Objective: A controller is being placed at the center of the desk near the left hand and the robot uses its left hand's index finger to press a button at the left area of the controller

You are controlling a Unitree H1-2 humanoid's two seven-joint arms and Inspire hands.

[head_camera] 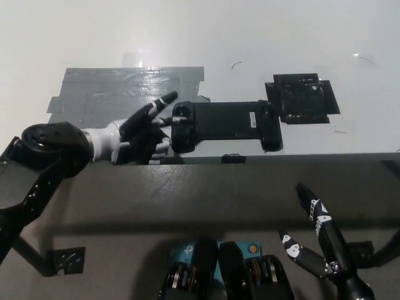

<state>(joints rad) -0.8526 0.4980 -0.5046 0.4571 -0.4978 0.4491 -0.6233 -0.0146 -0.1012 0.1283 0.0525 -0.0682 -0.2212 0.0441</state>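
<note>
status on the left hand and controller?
Left hand pointing, fingertip over controller left end, contact unclear. Right hand open, resting low right. Nothing between.

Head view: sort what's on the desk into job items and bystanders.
Job:
- controller, lying near the desk's front edge
- left hand, index finger pointing, one fingertip over the controller's left end

Bystanders:
- grey tape patch, left of the controller
- black square patch, to its right
- right hand, low, off the desk
</note>
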